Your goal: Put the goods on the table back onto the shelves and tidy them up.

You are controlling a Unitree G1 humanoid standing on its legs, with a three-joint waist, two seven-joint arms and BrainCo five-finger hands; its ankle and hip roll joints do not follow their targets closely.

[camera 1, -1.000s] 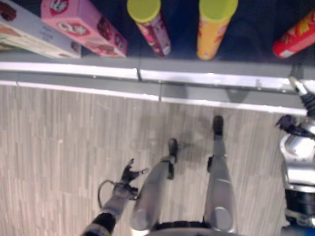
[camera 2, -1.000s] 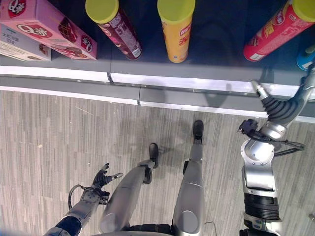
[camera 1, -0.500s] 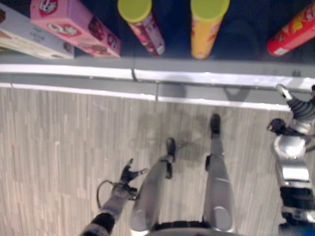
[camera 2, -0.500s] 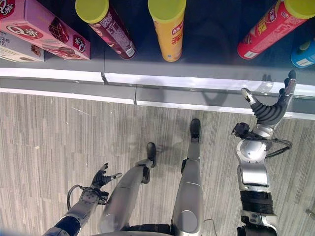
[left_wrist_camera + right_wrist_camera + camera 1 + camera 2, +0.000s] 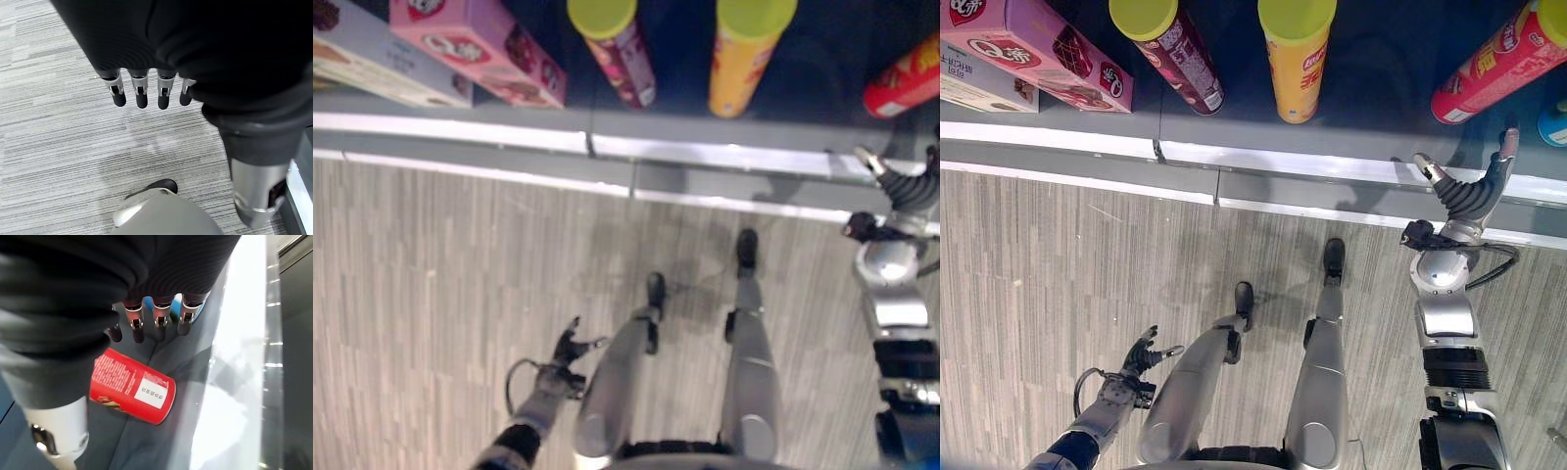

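Observation:
A red can (image 5: pixel 1494 64) stands upright on the dark shelf at the right, its yellow lid on top. My right hand (image 5: pixel 1469 201) is raised at the shelf's front rail (image 5: pixel 1283 162) just below it, open with straight fingers and holding nothing. In the right wrist view the red can (image 5: pixel 132 392) stands just past the fingers (image 5: pixel 157 319). My left hand (image 5: pixel 1141 357) hangs low over the floor, open and empty; its fingers (image 5: pixel 142 95) hang straight.
On the shelf stand a yellow can (image 5: pixel 1295 59), a maroon can (image 5: pixel 1180 54) with a yellow lid, and a pink box (image 5: pixel 1038 49) lying beside a pale box (image 5: pixel 979 83). A blue item (image 5: pixel 1555 122) sits at the far right. Grey striped floor (image 5: pixel 1058 284) lies below.
The right hand has shifted a little left along the shelf's front rail, still open and empty. The camera has moved slightly. The left hand hangs as before.

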